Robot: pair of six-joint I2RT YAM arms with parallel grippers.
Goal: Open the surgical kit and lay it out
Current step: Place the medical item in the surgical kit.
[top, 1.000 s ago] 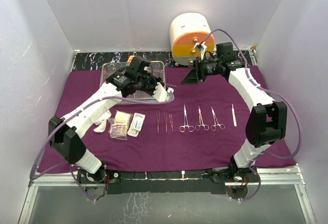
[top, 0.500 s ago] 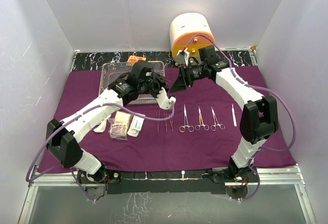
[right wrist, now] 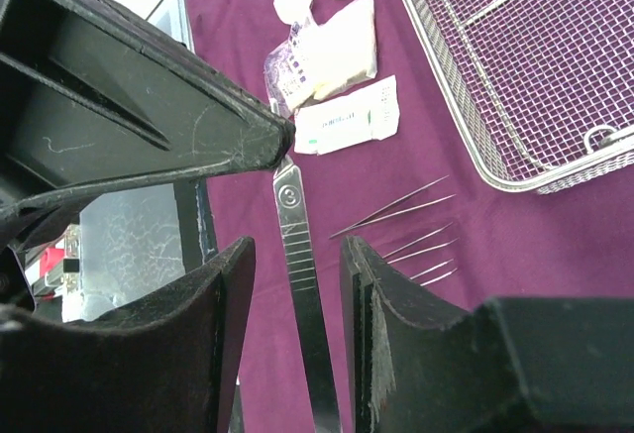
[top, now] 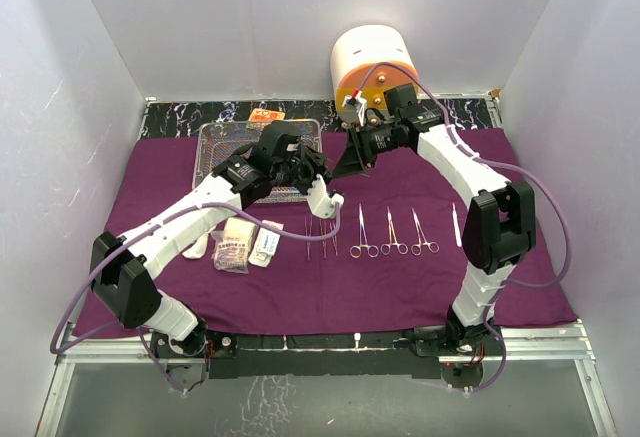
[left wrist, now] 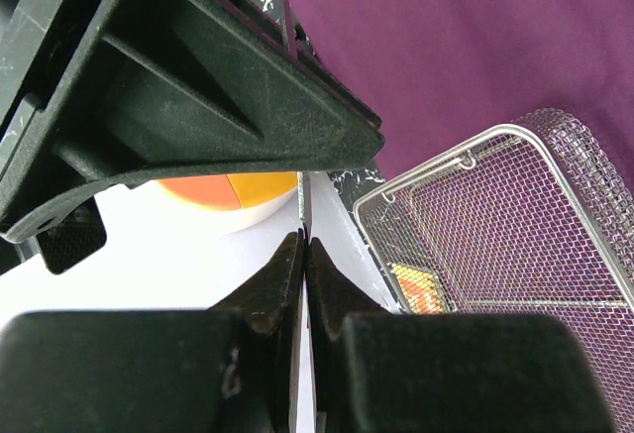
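1. On the counter (top: 190, 117), a large purple cloth (top: 400, 292) is spread flat, and the wire-mesh tray (top: 222, 147) is set on its far left part.
2. Just to the right of the tray, above the cloth, the two grippers are seen tip to tip.
3. The left gripper (left wrist: 304, 260) is closed on a flat metal handle (right wrist: 315, 334), which is seen edge-on between its fingers (left wrist: 267, 294).
4. The right gripper (right wrist: 295, 255) is held open. The same handle passes between its two fingers (right wrist: 198, 354), and it cannot be told if it is touched by them.
5. Nearer the arm bases, a row is laid on the cloth. From left to right it holds white gauze wads (top: 200, 240), small flat packets (top: 264, 244), tweezers (top: 321, 238), three ring-handled forceps (top: 394, 237) and a slim white tool (top: 456, 225).
6. Behind the cloth, a white-and-orange cabinet (top: 372, 67) is placed at the far edge.
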